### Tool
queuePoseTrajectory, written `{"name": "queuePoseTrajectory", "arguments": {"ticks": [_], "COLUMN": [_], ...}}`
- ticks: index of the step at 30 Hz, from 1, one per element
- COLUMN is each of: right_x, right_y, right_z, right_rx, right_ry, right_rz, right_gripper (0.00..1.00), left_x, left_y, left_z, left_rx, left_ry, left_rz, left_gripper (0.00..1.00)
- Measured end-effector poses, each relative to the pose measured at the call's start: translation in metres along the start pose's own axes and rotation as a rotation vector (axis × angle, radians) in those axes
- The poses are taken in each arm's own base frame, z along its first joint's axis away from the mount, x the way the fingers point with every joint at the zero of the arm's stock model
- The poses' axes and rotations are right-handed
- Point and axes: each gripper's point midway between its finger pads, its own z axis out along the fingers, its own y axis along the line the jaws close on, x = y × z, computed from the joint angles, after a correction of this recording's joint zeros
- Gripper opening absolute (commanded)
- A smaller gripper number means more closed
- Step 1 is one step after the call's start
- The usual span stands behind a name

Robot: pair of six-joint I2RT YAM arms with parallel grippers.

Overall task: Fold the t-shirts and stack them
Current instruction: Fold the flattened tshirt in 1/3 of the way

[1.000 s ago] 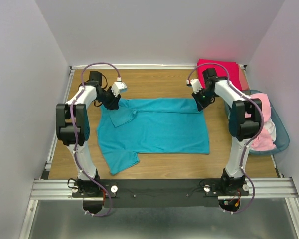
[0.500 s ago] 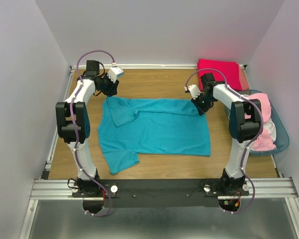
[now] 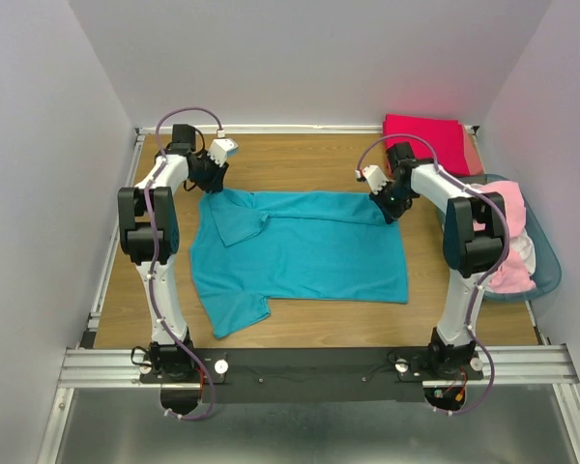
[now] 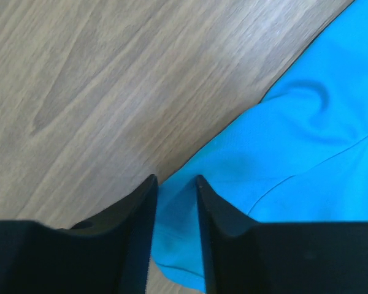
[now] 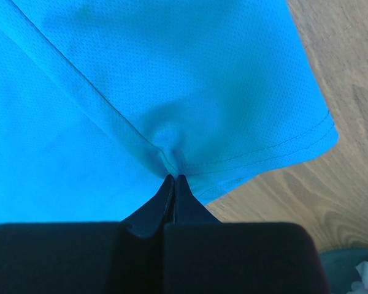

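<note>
The teal t-shirt [image 3: 309, 251] lies spread flat on the tabletop [image 3: 300, 159], between the two claws. The right claw [image 5: 173, 177] is pinched tight on the shirt's hem near a far corner, and the cloth puckers at its tips. The left claw [image 4: 175, 180] stands with a narrow gap, astride the shirt's opposite far edge, with cloth showing between its fingers. Beyond the right claw lies a folded crimson-pink t-shirt [image 3: 425, 135]. To that claw's outer side, a basket [image 3: 551, 275] holds light pink t-shirts [image 3: 510, 271].
</note>
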Motion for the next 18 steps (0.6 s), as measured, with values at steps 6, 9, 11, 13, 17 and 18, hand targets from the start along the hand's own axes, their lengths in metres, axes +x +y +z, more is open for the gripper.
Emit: {"name": "queuePoseTrajectory", "arguments": {"ticks": [6,9,11,13,17,18], "right_x": [0.005,0.007,0.008,0.008,0.005,0.004], "right_y": [0.000,0.000,0.000,0.000,-0.002,-0.003], "right_z": [0.002,0.002,0.001,-0.001,-0.004,-0.004], "right_rx": [0.004,0.008,0.013,0.019,0.032,0.033], "right_ry": [0.015,0.019,0.020,0.019,0.007,0.005], "right_rz": [-0.008,-0.014,-0.021,-0.026,-0.034,-0.035], "right_gripper": [0.01,0.01,0.01,0.01,0.01,0.01], "left_x": [0.009,0.014,0.017,0.021,0.026,0.026], "left_y": [0.011,0.015,0.018,0.021,0.025,0.025], "left_z": [-0.005,-0.007,-0.010,-0.012,-0.015,-0.015], "left_rx": [-0.035,-0.045,-0.050,-0.055,-0.064,-0.064], "left_ry": [0.025,0.035,0.040,0.045,0.052,0.053], "left_rz": [-0.006,-0.009,-0.017,-0.026,-0.034,-0.035], "left_gripper": [0.00,0.00,0.00,0.00,0.00,0.00]}}
